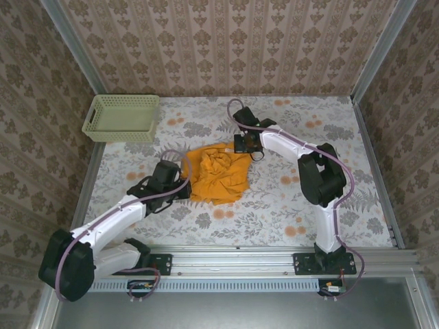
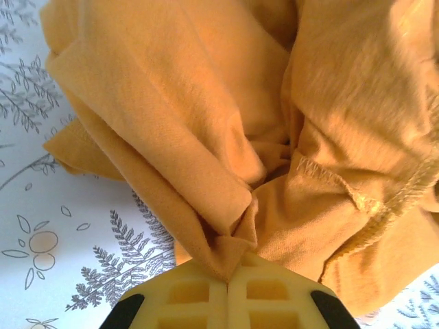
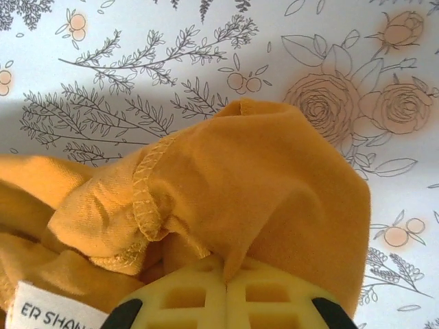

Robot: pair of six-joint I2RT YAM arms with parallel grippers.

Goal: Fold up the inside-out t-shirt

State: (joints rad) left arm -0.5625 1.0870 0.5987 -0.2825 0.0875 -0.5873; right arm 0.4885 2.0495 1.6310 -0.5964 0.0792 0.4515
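Starting at the left, the basket [image 1: 122, 118] is sitting in the far-left corner of the table [image 1: 288, 205], well apart from the work. The left gripper [image 1: 185, 181] is pinching the near-left edge of the shirt [image 1: 218, 175]. In the left wrist view its jaws are meeting, with a peak of orange cloth clamped between them. The shirt is lying as a crumpled heap at mid-table, between the two grippers, with no flat panel or fold line showing. The right gripper [image 1: 236, 147] is biting the far-right edge of the heap. In the right wrist view its jaws are pressing together on a lobe of cloth beside a stitched hem [image 3: 147, 192], and a white label [image 3: 48, 312] is showing at lower left.

Progress, as judged: both holds are being made, but no fold is appearing as done. The exposed stitching and label are suggesting the garment is inside out, so spreading, flattening and folding are all looking outstanding.

Clearance: open table is lying on every side of the heap, widest to the right and toward the near rail [image 1: 274, 255]. The walls [image 1: 226, 48] are bounding the left, far and right sides, and the basket is narrowing the far-left corner.
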